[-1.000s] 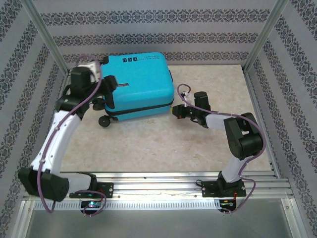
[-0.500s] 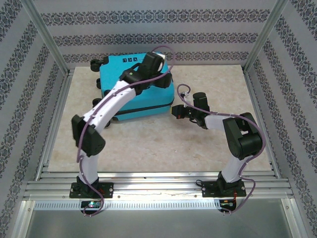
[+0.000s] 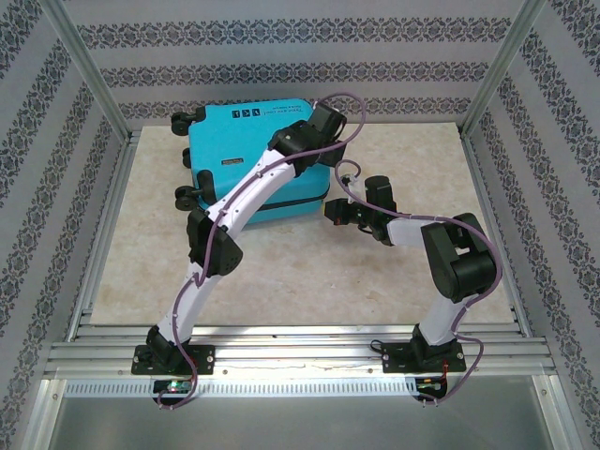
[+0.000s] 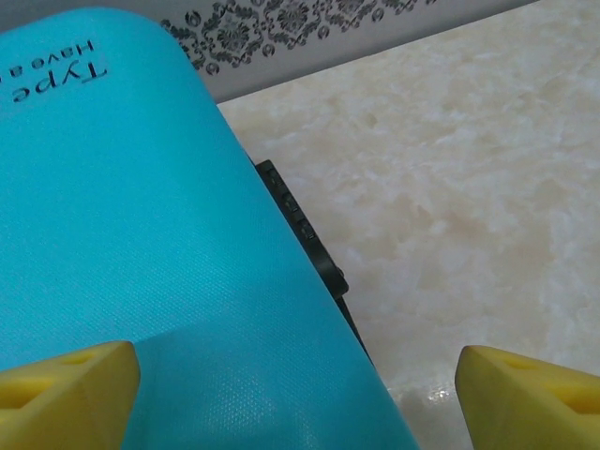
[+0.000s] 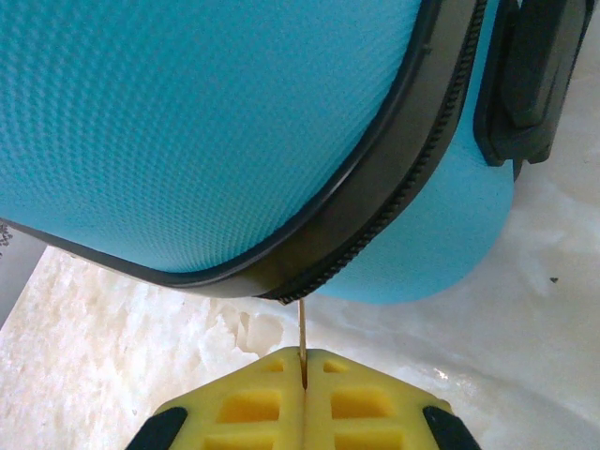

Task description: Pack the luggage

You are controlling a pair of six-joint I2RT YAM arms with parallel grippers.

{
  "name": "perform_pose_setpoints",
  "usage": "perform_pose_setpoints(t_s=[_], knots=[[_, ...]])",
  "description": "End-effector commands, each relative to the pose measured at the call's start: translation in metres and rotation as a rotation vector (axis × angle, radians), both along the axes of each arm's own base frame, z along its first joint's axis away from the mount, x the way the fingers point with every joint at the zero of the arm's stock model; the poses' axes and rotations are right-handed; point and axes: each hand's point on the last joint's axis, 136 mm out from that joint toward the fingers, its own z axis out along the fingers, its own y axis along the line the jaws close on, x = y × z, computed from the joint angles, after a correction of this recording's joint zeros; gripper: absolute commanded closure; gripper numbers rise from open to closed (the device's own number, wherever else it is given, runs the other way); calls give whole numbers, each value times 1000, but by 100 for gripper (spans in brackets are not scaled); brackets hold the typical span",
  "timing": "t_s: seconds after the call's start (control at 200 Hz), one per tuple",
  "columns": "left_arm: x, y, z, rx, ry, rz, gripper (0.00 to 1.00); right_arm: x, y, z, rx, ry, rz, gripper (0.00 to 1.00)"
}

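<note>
The luggage (image 3: 234,141) is a turquoise hard-shell suitcase lying flat and closed at the back left of the table. My left gripper (image 3: 328,122) hovers over its far right corner, open. In the left wrist view the yellow fingertips (image 4: 66,394) stand wide apart on either side of the shell's right edge (image 4: 141,234). My right gripper (image 3: 330,211) sits low at the near right corner. In the right wrist view it (image 5: 305,361) is shut on a thin zipper pull (image 5: 303,328) that hangs from the black zipper band (image 5: 375,225) of the luggage (image 5: 206,112).
Black wheels (image 3: 185,195) stick out on the suitcase's left side, and a black side handle (image 4: 300,234) on its right. Patterned walls and metal posts (image 3: 487,84) enclose the table. Bare beige tabletop (image 3: 422,159) lies right of and in front of the suitcase.
My left arm has swung from the suitcase's left side across its top to the far right corner, and its jaws have opened wider. The right arm has not moved.
</note>
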Motion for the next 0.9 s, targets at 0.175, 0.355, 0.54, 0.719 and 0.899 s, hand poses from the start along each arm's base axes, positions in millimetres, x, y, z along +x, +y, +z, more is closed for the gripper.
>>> perform_pose_setpoints(t_s=[0.175, 0.355, 0.54, 0.719, 0.899], knots=[[-3, -3, -4, 93, -51, 60, 11, -3, 0, 19, 13, -58, 9, 100], [-6, 2, -10, 196, -62, 72, 10, -3, 1, 16, 14, -56, 11, 100], [-11, 11, -16, 270, -46, 78, 12, -4, 5, 17, 18, -58, 22, 100], [-18, 19, -24, 345, -8, 61, 24, -7, 11, 17, 13, -67, 28, 100], [-28, 34, -31, 441, 38, 57, 29, -15, 23, 15, -5, -100, 49, 100]])
